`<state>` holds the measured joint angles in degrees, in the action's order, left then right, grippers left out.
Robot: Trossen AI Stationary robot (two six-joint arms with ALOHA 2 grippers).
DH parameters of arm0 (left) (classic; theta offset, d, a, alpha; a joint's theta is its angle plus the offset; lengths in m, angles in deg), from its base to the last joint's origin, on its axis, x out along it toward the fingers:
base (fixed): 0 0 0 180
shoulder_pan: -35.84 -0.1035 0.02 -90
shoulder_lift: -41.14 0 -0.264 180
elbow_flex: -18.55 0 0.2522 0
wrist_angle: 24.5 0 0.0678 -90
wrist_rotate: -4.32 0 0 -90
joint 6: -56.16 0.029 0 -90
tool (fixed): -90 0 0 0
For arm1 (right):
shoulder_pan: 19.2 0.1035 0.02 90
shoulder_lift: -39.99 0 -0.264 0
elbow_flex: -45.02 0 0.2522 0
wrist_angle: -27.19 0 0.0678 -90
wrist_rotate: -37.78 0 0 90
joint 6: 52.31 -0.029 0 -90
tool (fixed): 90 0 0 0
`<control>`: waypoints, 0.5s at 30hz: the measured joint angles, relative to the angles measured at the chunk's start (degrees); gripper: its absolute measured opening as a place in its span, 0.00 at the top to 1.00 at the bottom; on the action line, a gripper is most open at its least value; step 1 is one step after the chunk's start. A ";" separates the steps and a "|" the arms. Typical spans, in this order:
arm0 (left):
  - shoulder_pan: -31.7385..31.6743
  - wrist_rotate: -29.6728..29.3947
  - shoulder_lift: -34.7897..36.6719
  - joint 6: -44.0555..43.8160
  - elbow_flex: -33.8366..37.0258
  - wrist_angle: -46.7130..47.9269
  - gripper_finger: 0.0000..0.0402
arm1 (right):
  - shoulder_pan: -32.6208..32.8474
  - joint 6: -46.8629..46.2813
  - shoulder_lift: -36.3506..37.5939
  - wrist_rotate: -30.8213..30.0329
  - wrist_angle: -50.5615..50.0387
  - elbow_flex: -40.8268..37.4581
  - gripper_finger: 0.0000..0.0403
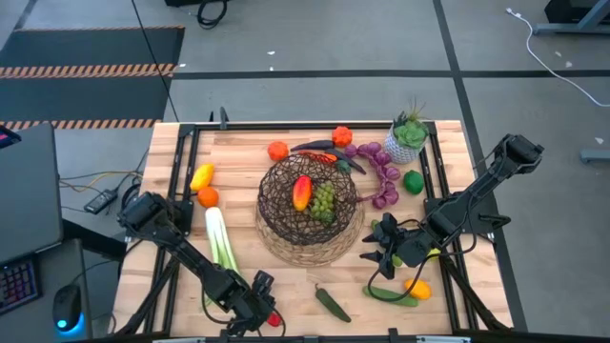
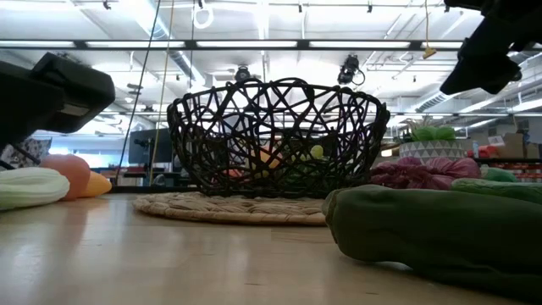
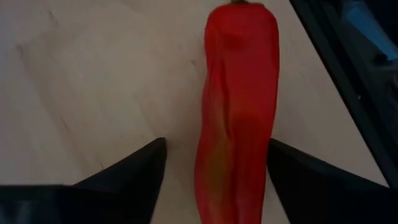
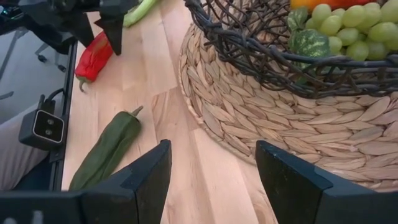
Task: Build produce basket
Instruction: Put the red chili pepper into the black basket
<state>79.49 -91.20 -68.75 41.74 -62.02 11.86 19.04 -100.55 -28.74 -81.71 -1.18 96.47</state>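
The basket [image 1: 310, 211], dark wire on a tan wicker base [image 4: 261, 118], stands mid-table. It holds a red-orange mango [image 1: 302, 191] and green grapes [image 4: 345, 25]. A red pepper [image 3: 236, 112] lies flat on the table by the near edge. My left gripper [image 3: 216, 142] is open, slants down over this pepper and has one finger on each side of it. My right gripper [image 4: 211, 180] hangs open over bare table at the basket's near right. A green leek [image 1: 221, 238] lies left of the basket. My left gripper straddles the red pepper from above, its fingers across the pepper's length. One finger [image 3: 292, 168] stands right at the pepper's side [image 3: 264, 155]; whether it touches I cannot tell. The other finger [image 3: 140, 171] is clear of it. The pepper lies on the table.
A green pepper [image 4: 106, 152] lies near the front edge between my grippers. Behind the basket are purple onions [image 1: 381, 171], a potted plant [image 1: 408, 138], an orange [image 1: 277, 150] and peppers. An orange [image 1: 208, 197] and a yellow pepper [image 1: 201, 176] lie at the left, more produce [image 1: 405, 291] at the near right.
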 joint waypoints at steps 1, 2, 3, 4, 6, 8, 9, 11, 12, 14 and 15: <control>-0.02 0.00 0.06 -0.02 0.00 -0.06 0.38 | 0.00 0.00 0.00 -0.14 0.00 0.00 0.41; -0.02 0.00 0.10 -0.02 0.00 -0.06 0.42 | 0.00 0.00 0.00 -0.32 -0.01 0.00 0.41; -0.02 0.00 0.11 0.00 0.00 -0.04 0.47 | 0.00 0.00 0.00 -0.48 -0.01 0.00 0.41; -0.02 0.00 0.11 -0.01 0.00 -0.03 0.51 | 0.00 0.00 0.00 -0.49 0.00 0.00 0.41; -0.02 0.00 0.11 0.01 0.00 -0.06 0.62 | 0.00 0.00 0.00 -0.51 -0.02 0.00 0.41; -0.11 0.02 0.11 0.40 0.00 -0.04 0.72 | 0.00 0.00 0.00 -0.49 -0.02 0.00 0.41; -0.29 0.06 0.11 0.56 0.00 -0.06 0.77 | 0.00 0.00 0.00 -0.51 -0.02 0.00 0.41; -0.96 0.22 0.31 0.43 0.00 -0.04 0.85 | 0.00 0.00 0.00 -0.51 -0.02 0.02 0.41; -1.37 0.20 0.72 0.09 0.00 0.22 0.86 | 0.00 0.00 0.00 -0.50 -0.01 0.02 0.41; -2.69 0.59 1.97 -1.12 -0.67 0.52 0.86 | 0.00 0.00 0.00 -0.50 -0.02 0.02 0.41; -3.41 0.61 2.83 -1.44 -1.38 0.39 0.86 | 0.00 0.06 0.00 -0.49 -0.02 0.02 0.41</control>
<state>76.08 -90.59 -65.91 40.30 -63.40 12.26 19.04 -100.49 -28.74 -82.20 -1.21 96.50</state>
